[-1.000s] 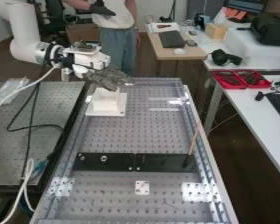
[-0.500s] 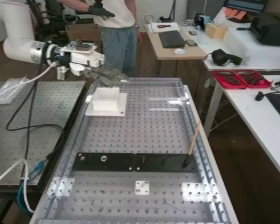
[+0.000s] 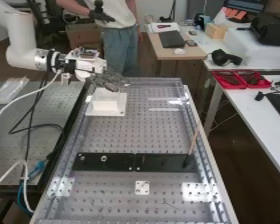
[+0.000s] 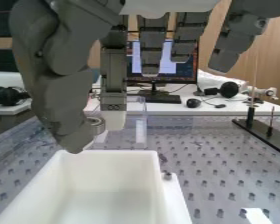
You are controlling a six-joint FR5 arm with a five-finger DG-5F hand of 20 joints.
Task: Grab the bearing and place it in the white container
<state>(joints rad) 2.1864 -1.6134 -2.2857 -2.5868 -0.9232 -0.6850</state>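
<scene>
In the high view the hand [image 3: 108, 80] hangs above the far side of the white container [image 3: 107, 105], which stands at the far left part of the perforated bench. The hand [image 4: 65, 95] in the wrist view pinches a small metal ring bearing [image 4: 97, 125] between its thumb and one finger, while the other fingers are spread apart. The bearing is held over the edge of the open white container [image 4: 114, 192], partly covered by the thumb tip. Bare white floor and walls are visible within the container.
A black plate [image 3: 104, 161] lies across the bench, with a thin upright rod [image 3: 193, 141] at its right end. Nearer is a small white square plate [image 3: 142, 187]. Raised rails run along the bench's sides. Red trays [image 3: 240, 79] sit on the right-hand table.
The hand shifted left and slightly up in the high view, then came back a little right and lower over the container. The container has stayed in place.
</scene>
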